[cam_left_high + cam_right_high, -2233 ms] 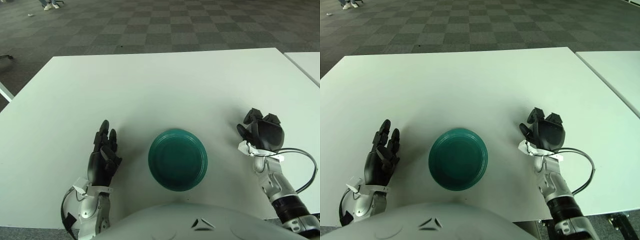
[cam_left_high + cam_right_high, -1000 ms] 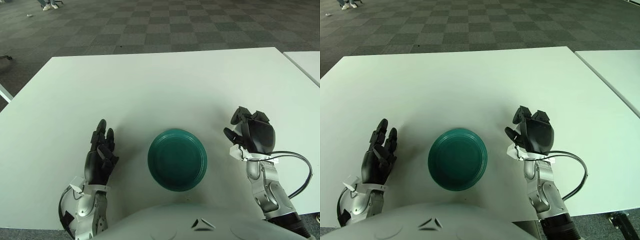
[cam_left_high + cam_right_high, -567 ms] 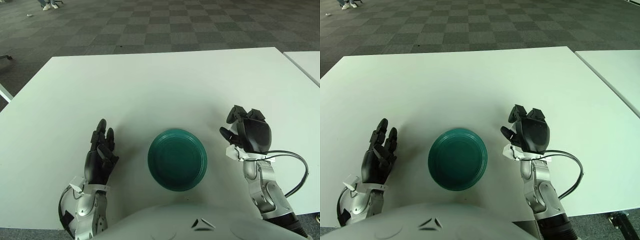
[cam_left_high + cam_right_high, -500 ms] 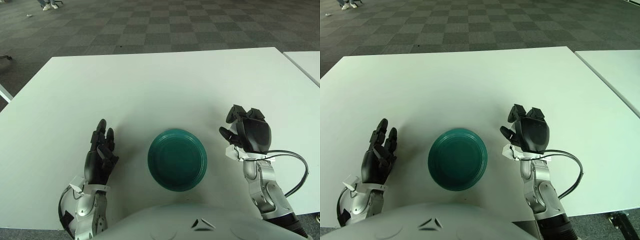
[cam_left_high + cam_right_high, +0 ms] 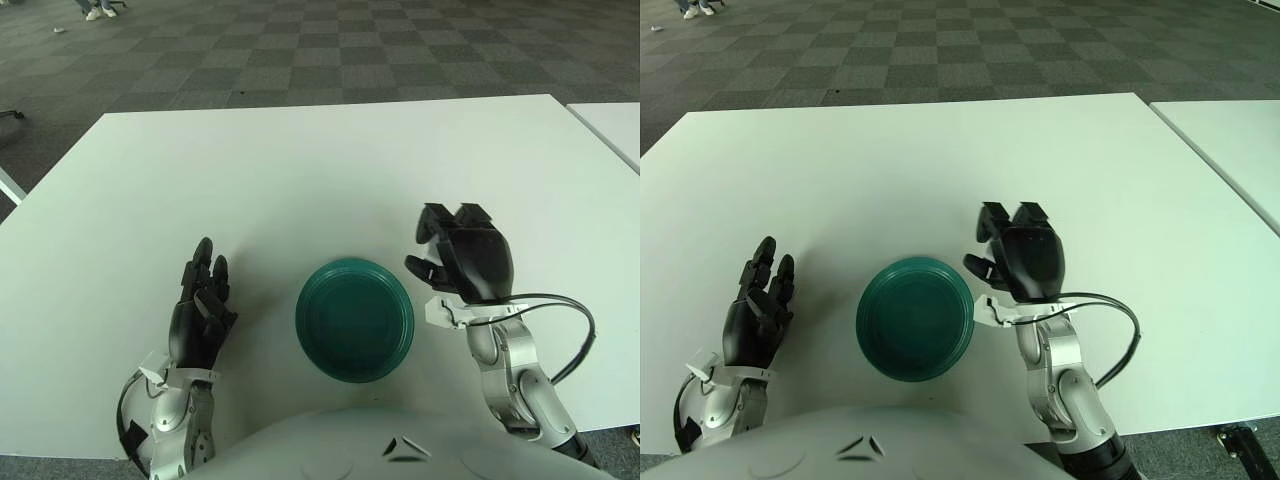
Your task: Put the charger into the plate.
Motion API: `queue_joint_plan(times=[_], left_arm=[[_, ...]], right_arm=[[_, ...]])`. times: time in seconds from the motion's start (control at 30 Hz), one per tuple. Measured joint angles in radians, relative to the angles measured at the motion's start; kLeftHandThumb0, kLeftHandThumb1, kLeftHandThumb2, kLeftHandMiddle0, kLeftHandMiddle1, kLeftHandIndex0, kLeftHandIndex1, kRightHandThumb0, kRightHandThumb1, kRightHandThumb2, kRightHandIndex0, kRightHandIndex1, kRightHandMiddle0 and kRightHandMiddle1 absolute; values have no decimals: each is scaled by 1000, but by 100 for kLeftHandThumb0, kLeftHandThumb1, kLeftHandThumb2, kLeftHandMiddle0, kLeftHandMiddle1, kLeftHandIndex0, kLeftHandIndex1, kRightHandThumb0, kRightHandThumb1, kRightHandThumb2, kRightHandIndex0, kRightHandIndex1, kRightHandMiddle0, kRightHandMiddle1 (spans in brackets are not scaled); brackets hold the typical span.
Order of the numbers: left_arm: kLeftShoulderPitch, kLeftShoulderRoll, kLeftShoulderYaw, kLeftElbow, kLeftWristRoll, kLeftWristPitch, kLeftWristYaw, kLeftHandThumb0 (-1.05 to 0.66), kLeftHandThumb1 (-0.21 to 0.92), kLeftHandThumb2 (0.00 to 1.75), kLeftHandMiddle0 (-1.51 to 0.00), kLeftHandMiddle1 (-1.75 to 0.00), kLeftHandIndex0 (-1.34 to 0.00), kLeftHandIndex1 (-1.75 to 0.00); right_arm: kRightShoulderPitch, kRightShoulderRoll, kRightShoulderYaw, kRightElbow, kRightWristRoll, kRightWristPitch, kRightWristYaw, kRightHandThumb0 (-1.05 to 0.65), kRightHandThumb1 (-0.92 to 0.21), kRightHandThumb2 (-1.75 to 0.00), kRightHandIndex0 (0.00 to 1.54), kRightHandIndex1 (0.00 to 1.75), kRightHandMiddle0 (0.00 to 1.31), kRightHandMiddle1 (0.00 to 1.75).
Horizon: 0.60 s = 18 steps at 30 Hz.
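Note:
A round green plate (image 5: 355, 320) sits near the table's front edge with nothing in it. My right hand (image 5: 432, 246) hovers just right of the plate's rim, back toward the camera and fingers curled. Its palm faces away, so whatever is inside the curl is hidden. No charger shows anywhere on the white table (image 5: 300, 170). My left hand (image 5: 204, 292) shows left of the plate, apart from it, with its fingers straight and holding nothing.
A black cable (image 5: 572, 345) loops out from my right wrist over the table's front right area. A second white table (image 5: 615, 125) stands beyond a gap at the far right. Checkered carpet lies behind the table's far edge.
My right hand has travelled left from the table's right side to the plate's right rim, keeping the same curled shape. The left hand and the plate have stayed in place.

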Motion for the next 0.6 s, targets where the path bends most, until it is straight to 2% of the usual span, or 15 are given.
queue_joint_plan(times=[0.3, 0.6], left_arm=[[6, -13, -11, -1, 13, -8, 1, -105, 92, 107, 0, 0, 0, -22], [21, -41, -35, -10, 44, -20, 15, -105, 92, 107, 0, 0, 0, -22]], right_arm=[[-41, -3, 57, -19, 35, -105, 115, -46, -36, -125, 106, 175, 57, 175], [-69, -19, 76, -49, 65, -188, 235, -46, -37, -124, 103, 175, 57, 175]])
